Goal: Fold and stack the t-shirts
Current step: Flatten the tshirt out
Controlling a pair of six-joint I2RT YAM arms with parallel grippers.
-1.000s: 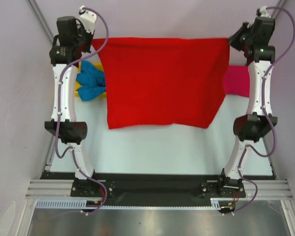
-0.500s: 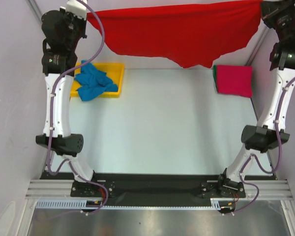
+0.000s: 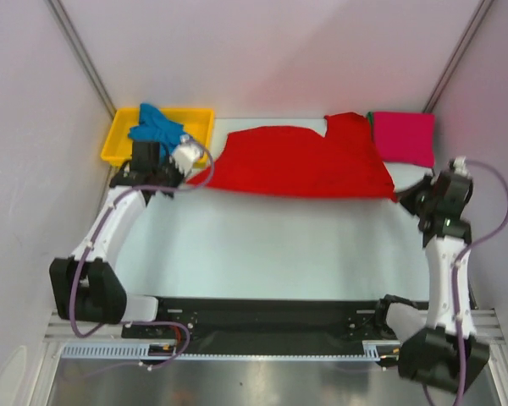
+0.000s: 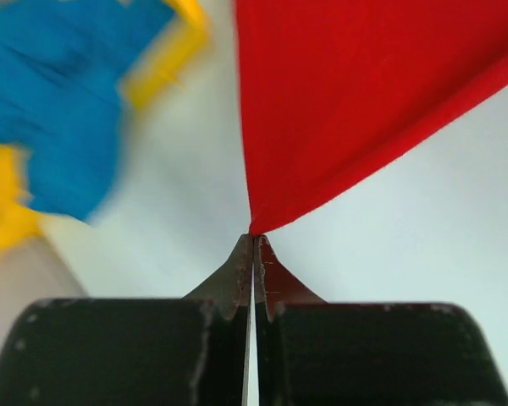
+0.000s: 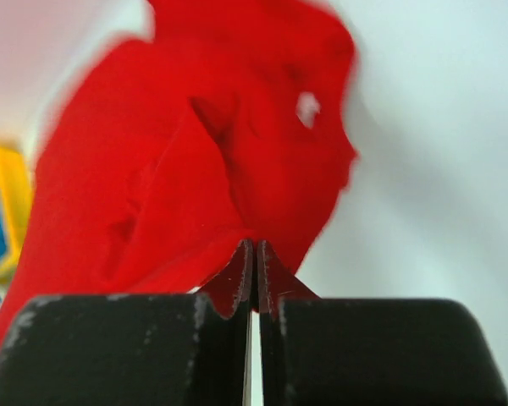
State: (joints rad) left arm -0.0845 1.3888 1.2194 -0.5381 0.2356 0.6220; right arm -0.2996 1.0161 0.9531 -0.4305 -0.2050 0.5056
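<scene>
Here the left gripper (image 4: 254, 244) and right gripper (image 5: 255, 246) each pinch a corner of the red shirt (image 3: 300, 165), which lies at the table's (image 3: 279, 245) 12 o'clock.

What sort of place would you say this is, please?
Probably a robotics lab test cell: a left arm and right arm bolted to an aluminium rail, a plain white table enclosed by blank panels, and a red t-shirt as practice material.

Pale lilac walls (image 3: 279, 51); white tabletop (image 3: 279, 245); metal corner struts (image 3: 80, 51); even light.
</scene>
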